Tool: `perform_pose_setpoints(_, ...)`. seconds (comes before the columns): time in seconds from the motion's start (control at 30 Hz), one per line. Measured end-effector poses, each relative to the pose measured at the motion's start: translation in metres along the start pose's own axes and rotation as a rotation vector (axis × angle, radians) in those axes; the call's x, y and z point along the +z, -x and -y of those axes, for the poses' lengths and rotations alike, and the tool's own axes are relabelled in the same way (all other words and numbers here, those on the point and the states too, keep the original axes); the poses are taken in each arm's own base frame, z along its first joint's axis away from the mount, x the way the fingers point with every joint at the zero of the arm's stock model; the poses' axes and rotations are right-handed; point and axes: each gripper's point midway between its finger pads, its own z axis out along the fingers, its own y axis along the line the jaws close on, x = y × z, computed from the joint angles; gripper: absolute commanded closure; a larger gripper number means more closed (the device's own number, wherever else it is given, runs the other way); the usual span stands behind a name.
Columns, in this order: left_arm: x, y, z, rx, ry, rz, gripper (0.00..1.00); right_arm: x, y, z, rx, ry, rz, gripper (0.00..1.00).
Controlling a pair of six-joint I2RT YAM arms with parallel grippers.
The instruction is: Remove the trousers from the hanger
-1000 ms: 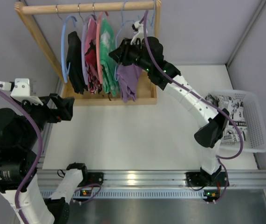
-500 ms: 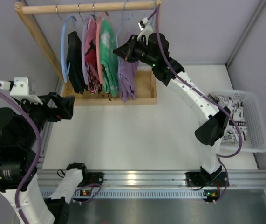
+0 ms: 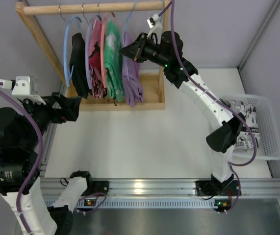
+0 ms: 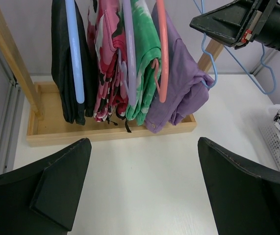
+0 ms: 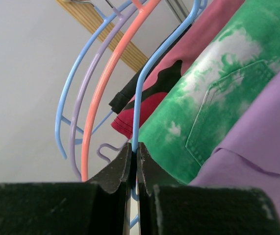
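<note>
The lilac trousers (image 3: 132, 82) hang folded over the thin light-blue wire hanger (image 3: 125, 30) at the right end of the garments on the wooden rack. My right gripper (image 3: 126, 51) is shut on the hanger's wire, just above the trousers. In the right wrist view the jaws (image 5: 134, 149) pinch the blue wire (image 5: 152, 63), with the trousers (image 5: 260, 161) at the lower right. My left gripper (image 3: 76, 107) is open and empty, raised at the left, apart from the rack. In its view (image 4: 144, 144) the trousers (image 4: 179, 83) and the hanger (image 4: 214, 68) show ahead.
The wooden rack has a top rail (image 3: 90, 7) and a base tray (image 3: 155, 98). A black garment (image 3: 78, 63), a pink printed one (image 3: 95, 58) and a green printed one (image 3: 113, 58) hang left of the trousers. A white basket (image 3: 269, 128) with printed cloth stands at the right.
My right gripper has moved up and toward the rail with the hanger. The trousers have swung left and now hang close against the green garment. The left arm shifted slightly.
</note>
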Motion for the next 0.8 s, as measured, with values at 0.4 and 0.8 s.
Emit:
perform_pose_setpoints(0.4, 0.003, 0.001, 0.003, -0.011, -0.017, 0.001, 0.05, -0.022, 0.010, -0.007, -0.091, -0.013, 0.010, 1.00)
perform_pose_setpoints(0.8, 0.006, 0.002, 0.003, -0.022, -0.020, 0.005, 0.05, -0.046, 0.029, 0.016, -0.335, -0.187, 0.038, 1.00)
